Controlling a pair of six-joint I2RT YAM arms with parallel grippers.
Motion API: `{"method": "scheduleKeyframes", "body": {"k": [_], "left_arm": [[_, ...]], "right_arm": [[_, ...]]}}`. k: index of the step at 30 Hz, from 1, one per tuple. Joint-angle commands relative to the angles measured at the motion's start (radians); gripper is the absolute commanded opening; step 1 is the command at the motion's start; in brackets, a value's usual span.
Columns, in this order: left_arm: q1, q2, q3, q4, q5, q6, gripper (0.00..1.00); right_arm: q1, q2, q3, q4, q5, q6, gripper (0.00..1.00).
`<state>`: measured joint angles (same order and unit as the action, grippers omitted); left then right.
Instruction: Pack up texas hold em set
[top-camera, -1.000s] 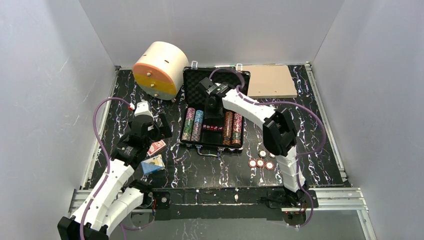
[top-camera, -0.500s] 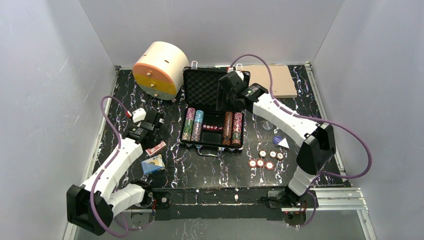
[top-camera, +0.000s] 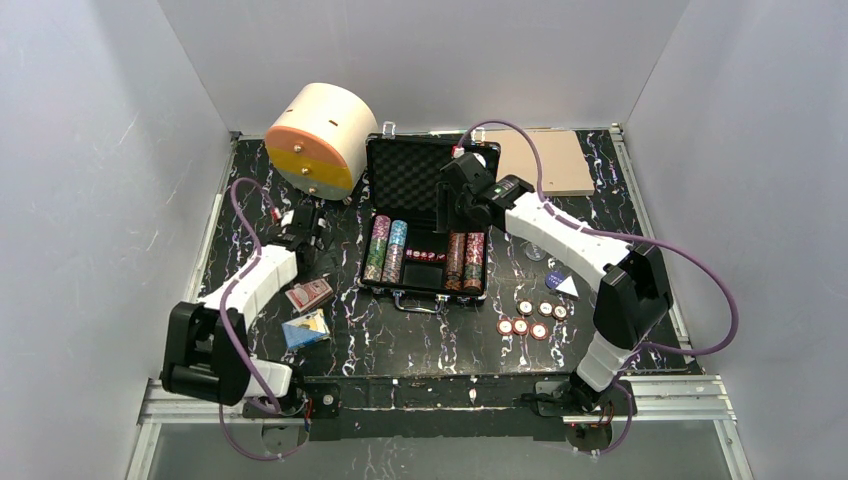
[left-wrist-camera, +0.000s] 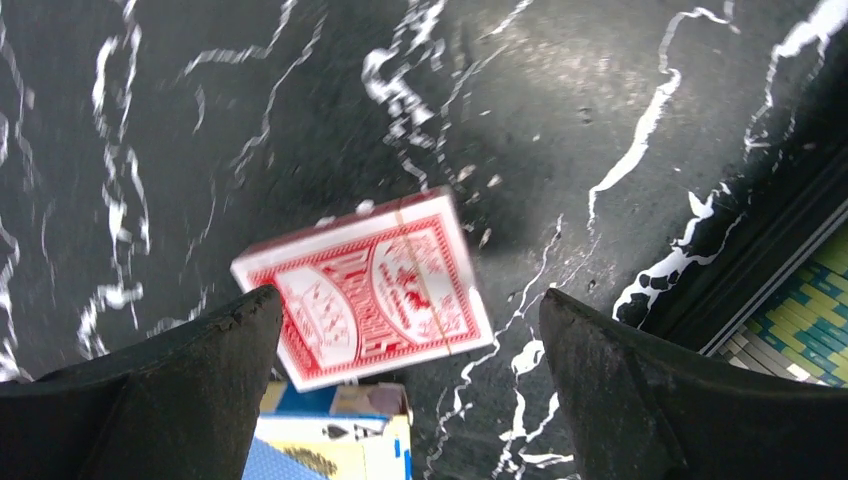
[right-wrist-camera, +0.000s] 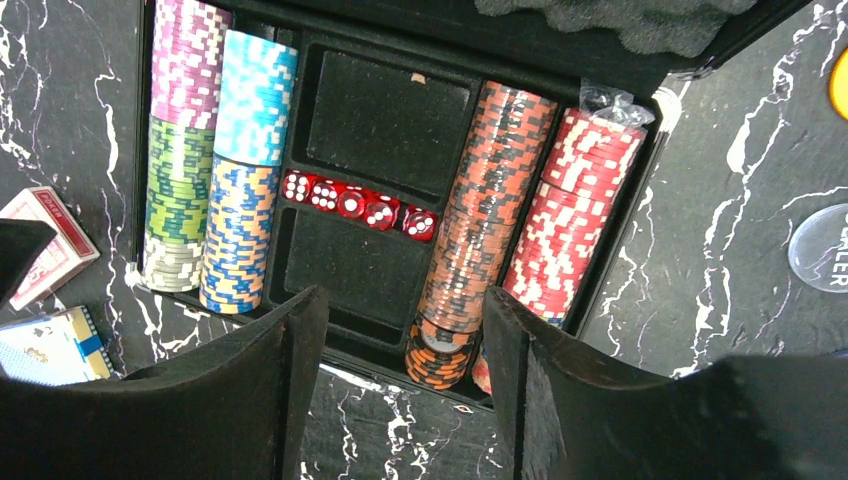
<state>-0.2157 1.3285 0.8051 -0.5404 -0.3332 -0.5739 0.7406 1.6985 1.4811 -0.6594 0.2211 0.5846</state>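
Observation:
The black briefcase (top-camera: 372, 213) lies open mid-table with its foam lid up. Rows of striped chips (right-wrist-camera: 215, 180) fill both sides of it, and red dice (right-wrist-camera: 360, 205) sit in the middle slot. My right gripper (right-wrist-camera: 405, 300) hovers over the case's right part, open and holding nothing. A red deck (left-wrist-camera: 370, 290) and a blue deck (left-wrist-camera: 340, 440) lie on the table left of the case. My left gripper (left-wrist-camera: 405, 300) hangs above the red deck, wide open and holding nothing. Loose chips (top-camera: 525, 320) and round buttons (top-camera: 536, 250) lie to the right of the case.
A big cream cylinder (top-camera: 320, 135) with an orange-yellow face stands at the back left. A flat tan board (top-camera: 540, 160) lies at the back right. White walls close in the black marbled table (top-camera: 400, 340) on three sides.
My right arm rose a little over the case, and its jaws widened. My left arm sank towards the table, jaws still wide.

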Motion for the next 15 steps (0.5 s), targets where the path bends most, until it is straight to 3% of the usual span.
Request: {"method": "scheduleKeyframes", "body": {"k": [1, 5, 10, 15], "left_arm": [[0.002, 0.06, 0.04, 0.144, 0.072, 0.358, 0.98], [0.001, 0.123, 0.065, 0.118, 0.157, 0.507, 0.98], [0.001, 0.139, 0.088, 0.131, 0.134, 0.606, 0.98], [-0.028, 0.138, 0.154, -0.067, 0.319, 0.839, 0.98]], "right_arm": [[-0.02, -0.054, -0.012, 0.028, -0.012, -0.034, 0.68], [-0.028, -0.049, -0.018, 0.02, -0.021, -0.04, 0.67], [-0.038, -0.023, 0.022, -0.005, -0.064, -0.048, 0.68], [-0.04, 0.029, 0.085, -0.062, -0.095, -0.072, 0.67]]}}
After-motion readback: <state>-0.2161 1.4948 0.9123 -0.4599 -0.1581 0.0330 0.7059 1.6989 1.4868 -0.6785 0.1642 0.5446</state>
